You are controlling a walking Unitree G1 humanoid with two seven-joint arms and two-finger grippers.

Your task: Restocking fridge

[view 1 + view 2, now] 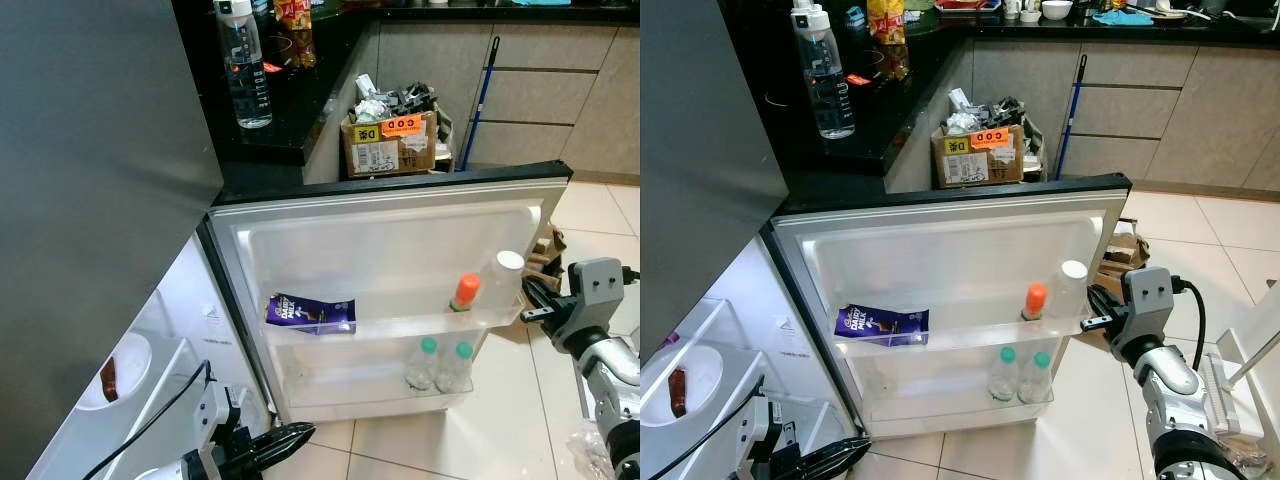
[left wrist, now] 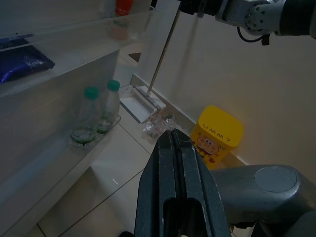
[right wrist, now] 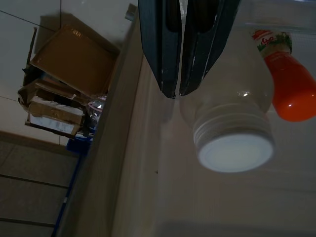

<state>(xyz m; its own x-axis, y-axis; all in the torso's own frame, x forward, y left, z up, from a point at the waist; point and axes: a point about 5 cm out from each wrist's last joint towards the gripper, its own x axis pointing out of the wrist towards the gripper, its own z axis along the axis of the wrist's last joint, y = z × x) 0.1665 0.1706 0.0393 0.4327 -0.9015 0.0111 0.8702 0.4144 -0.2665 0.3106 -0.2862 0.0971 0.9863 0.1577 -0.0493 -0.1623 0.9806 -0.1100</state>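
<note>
A pale tiled floor lies nearest, with the left claw low over it, its fingers pressed together on nothing. The open fridge door swings out over the tiles. Its lower rack holds two green-capped bottles, upright. The upper rack carries a purple chocolate packet standing on its long edge, long axis along the shelf, then an orange-capped bottle and a white-capped bottle, both standing, caps up. The right claw sits just beside the white-capped bottle, fingers closed, gripping nothing. Beyond, a cardboard box of rubbish stands by grey cabinets, and a clear water bottle stands on the black worktop.
</note>
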